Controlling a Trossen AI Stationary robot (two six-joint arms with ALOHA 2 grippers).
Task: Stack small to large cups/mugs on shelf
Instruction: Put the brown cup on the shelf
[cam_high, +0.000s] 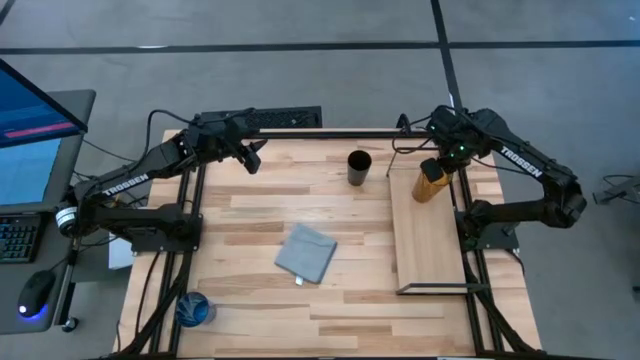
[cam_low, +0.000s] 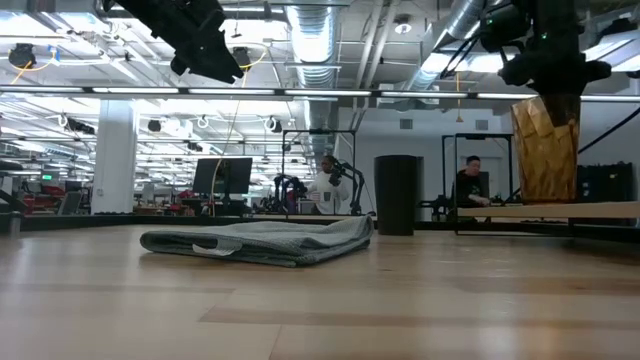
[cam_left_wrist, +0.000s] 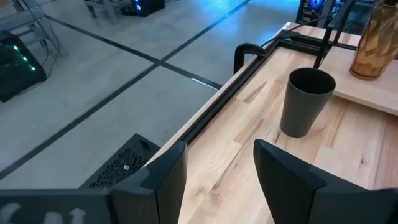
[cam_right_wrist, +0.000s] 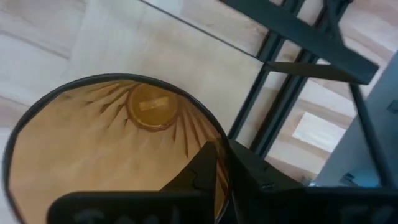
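Right now the tall amber translucent tumbler (cam_high: 431, 182) stands upright, mouth up and nothing inside it, at the far end of the long light wood shelf (cam_high: 430, 250). The right gripper (cam_right_wrist: 217, 163) pinches its rim, one finger inside. The mid-height black cup (cam_high: 359, 167) stands upright on the table beside the shelf; the short blue translucent cup (cam_high: 193, 310) sits at the near left corner. The left gripper (cam_left_wrist: 214, 180) hovers with fingers parted, holding nothing.
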